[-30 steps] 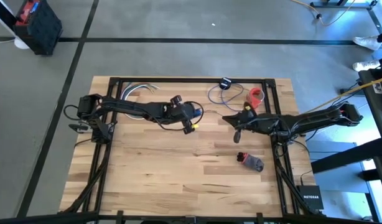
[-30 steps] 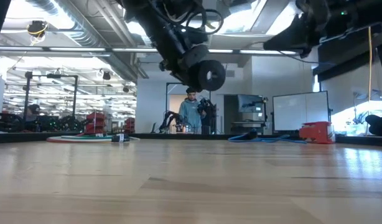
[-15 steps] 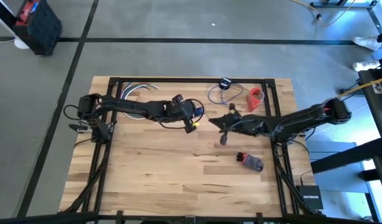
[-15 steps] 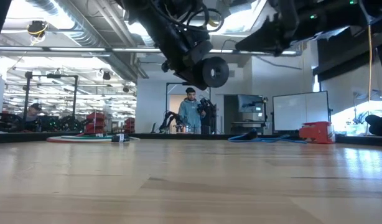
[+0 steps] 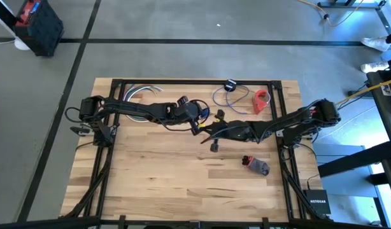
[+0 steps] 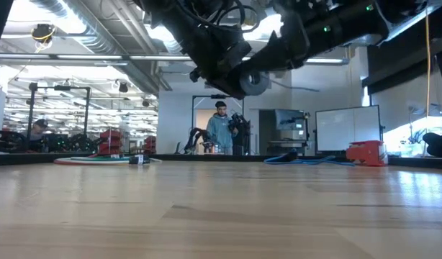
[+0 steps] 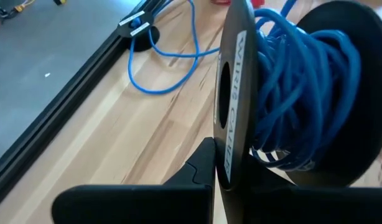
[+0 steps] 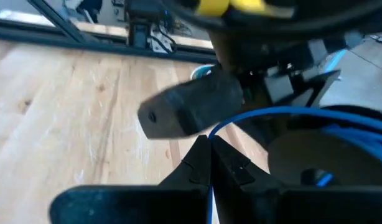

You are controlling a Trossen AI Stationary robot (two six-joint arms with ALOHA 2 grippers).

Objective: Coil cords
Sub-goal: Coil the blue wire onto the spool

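Note:
A black spool wound with blue cord hangs above the table's middle, held by my left gripper, which reaches in from the left. In the low view the spool is well clear of the tabletop. My right gripper comes in from the right, right beside the spool, and is shut on a strand of the cord. More of the blue cord lies in loose loops at the far edge, ending at a small black piece. My left gripper pinches the rim of the spool's labelled flange between its two fingers, the flange edge-on to them. The fingers slant down from the table's left. The spool is lifted clear of the table. My right gripper pinches a single strand of blue cord at its fingertips, coming nearly level from the table's right. The strand arcs away from the fingers toward the spool in a slack curve, clear of the table.
A red object lies by the far right frame rail. A grey and red object sits on the near right of the table. Pale cords lie at the far left. A person stands in the room beyond.
My right gripper has travelled toward the table's left, sinking slightly and rolling, and now sits beside the spool and my left gripper. My left gripper has stayed in place and tipped a little with the spool.

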